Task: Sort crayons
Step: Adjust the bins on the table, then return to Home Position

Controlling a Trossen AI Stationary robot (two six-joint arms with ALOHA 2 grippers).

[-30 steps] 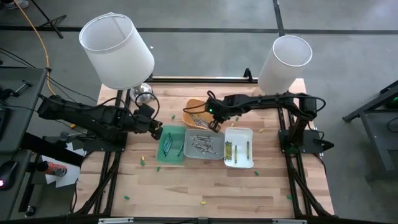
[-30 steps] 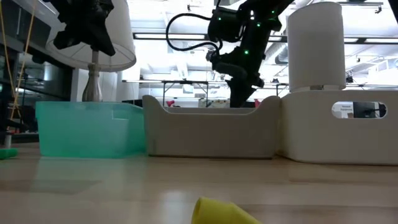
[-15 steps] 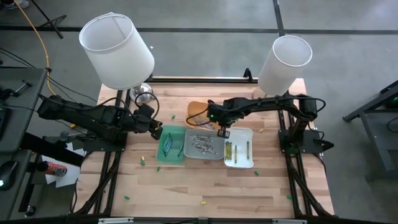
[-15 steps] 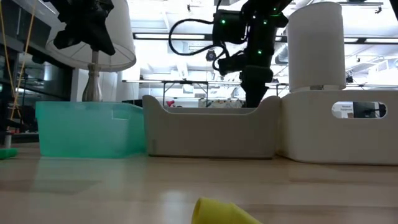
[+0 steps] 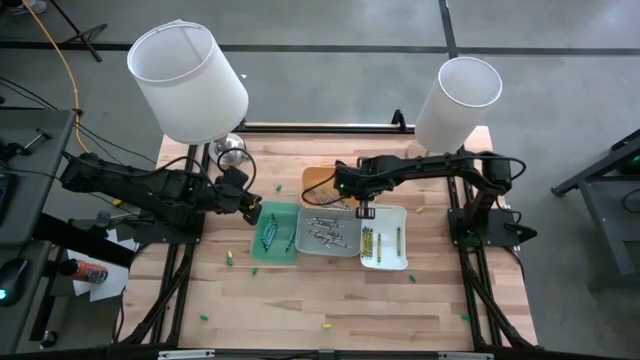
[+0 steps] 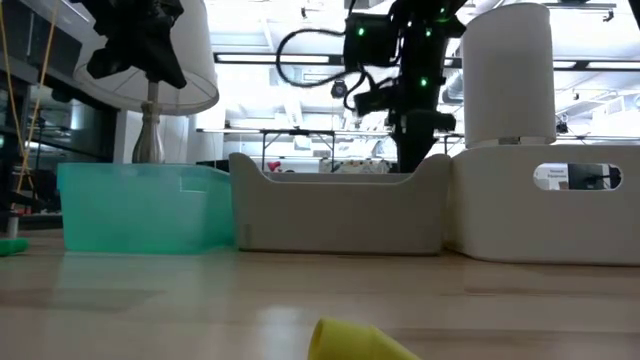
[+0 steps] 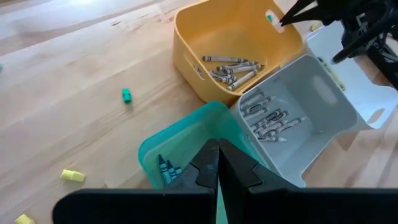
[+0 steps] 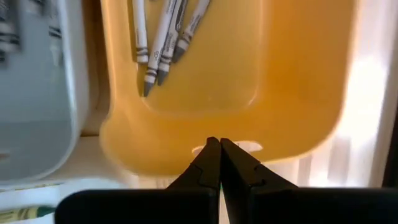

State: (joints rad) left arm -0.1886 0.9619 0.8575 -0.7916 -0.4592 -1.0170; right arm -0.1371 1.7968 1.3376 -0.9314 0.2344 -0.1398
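A pale wooden table [image 5: 330,290] stands in a workshop, with two white lampshades near its far corners. Four trays sit toward the middle. The orange tray [image 5: 318,182] lies nearest the far edge and holds a heap of grey crayons [image 7: 231,67], seemingly the unsorted supply. In front of it stand three trays in a row: a green tray [image 5: 274,235] with green crayons, a grey tray [image 5: 330,232] with grey ones, and a white tray [image 5: 385,236] with yellow ones, so each colour has its own bin. Loose crayon bits [image 5: 229,261] lie scattered toward the near edge.

The right end effector [image 5: 364,211] hangs over the far rim of the white tray, fingers pressed together; whether it pinches a crayon is hard to tell. The left end effector [image 5: 252,212] waits at the green tray's left side, also pressed shut and holding nothing.
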